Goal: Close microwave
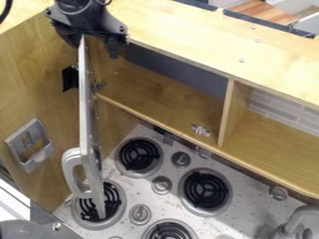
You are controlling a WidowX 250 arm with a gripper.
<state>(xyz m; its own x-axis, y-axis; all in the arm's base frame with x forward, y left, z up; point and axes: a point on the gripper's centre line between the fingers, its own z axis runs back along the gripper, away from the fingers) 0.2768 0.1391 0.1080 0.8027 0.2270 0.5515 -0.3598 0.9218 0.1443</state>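
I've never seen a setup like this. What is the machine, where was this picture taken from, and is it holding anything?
A fixed camera looks down at a slant on a toy kitchen. The machine is a black robot arm, coming in from the top edge. Its claw is open, at the upper end of the microwave door, but whether they touch is unclear. Nothing is visibly gripped. The door stands open, its pale handle toward the stove. Below the wooden cabinet are coil burners, knobs and, lower right, a faucet.
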